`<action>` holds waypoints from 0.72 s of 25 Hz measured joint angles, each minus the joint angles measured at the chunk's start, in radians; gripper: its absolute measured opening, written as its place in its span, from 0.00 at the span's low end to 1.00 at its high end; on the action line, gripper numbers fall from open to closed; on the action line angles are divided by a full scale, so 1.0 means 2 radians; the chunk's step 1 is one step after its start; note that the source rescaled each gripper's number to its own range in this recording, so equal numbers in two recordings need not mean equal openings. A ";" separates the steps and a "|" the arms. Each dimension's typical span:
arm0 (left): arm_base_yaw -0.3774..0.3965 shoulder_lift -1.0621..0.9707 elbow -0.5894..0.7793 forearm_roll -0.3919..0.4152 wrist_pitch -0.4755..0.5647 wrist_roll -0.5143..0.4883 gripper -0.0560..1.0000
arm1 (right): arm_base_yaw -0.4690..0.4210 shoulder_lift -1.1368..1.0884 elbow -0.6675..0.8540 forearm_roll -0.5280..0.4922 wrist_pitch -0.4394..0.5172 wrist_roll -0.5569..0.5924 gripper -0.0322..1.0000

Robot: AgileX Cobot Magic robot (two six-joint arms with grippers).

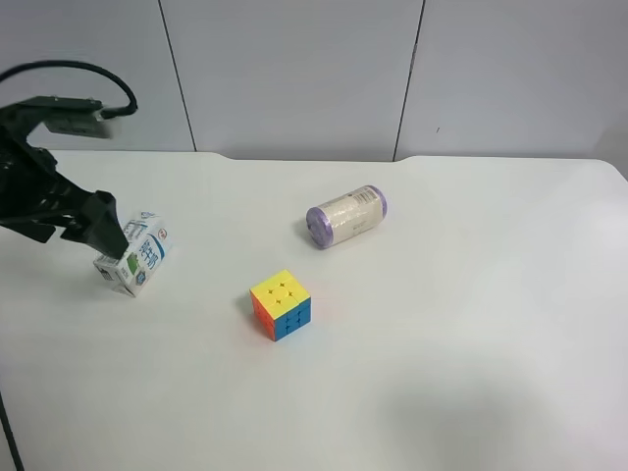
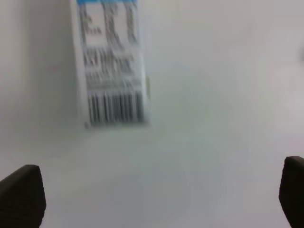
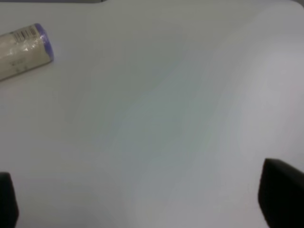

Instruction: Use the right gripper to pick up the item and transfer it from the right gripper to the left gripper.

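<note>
Three loose items lie on the white table [image 1: 471, 324], and which one is the task's item is not clear. A blue-and-white milk carton [image 1: 137, 257] lies at the left and also shows in the left wrist view [image 2: 111, 61]. A multicoloured puzzle cube [image 1: 281, 304] sits in the middle. A cream roll with purple ends [image 1: 346, 216] lies behind it and also shows in the right wrist view [image 3: 21, 50]. My left gripper [image 2: 152, 199] is open and empty, hovering by the carton [image 1: 103, 231]. My right gripper [image 3: 142, 199] is open and empty over bare table, apart from the roll. The right arm is out of the exterior high view.
A grey panelled wall [image 1: 294, 69] stands behind the table's far edge. The left arm's black body and cable [image 1: 39, 167] hang over the table's left side.
</note>
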 joint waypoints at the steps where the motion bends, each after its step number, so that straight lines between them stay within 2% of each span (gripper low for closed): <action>1: 0.000 -0.022 0.000 0.000 0.017 -0.007 1.00 | 0.000 0.000 0.000 0.000 0.000 0.000 1.00; 5: 0.000 -0.109 0.000 0.000 0.058 -0.035 1.00 | 0.000 0.000 0.000 0.000 0.000 0.000 1.00; 11: 0.000 -0.242 0.001 0.000 0.078 -0.076 1.00 | 0.000 0.000 0.000 0.000 0.000 0.000 1.00; 18: 0.000 -0.409 0.077 0.002 0.109 -0.097 1.00 | 0.000 0.000 0.000 0.000 0.000 0.000 1.00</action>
